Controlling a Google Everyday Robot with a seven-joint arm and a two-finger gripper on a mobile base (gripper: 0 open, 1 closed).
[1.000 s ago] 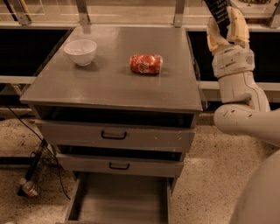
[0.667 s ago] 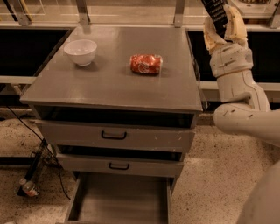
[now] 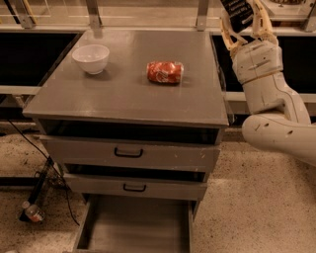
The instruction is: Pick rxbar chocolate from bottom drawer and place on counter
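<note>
Only the one camera view here. Over the last second the gripper has drifted up and slightly in toward the bench. It's now high up, just off the bench's far right corner. The jaws are clamped on the rxbar chocolate, a dark wrapper with pale lettering poking out between them. Nothing else has budged.

My read is that the pick is done and we're mid-carry. The bar isn't over the bench yet, so it has to swing in over the bench and come down.

Count:
- one rxbar, in the jaws
- one white bowl, at the bench's back left
- one red soda can on its side, mid-bench
- three drawers under the bench: two shallow drawers and the bottom drawer, which is pulled out with nothing visible inside
</note>
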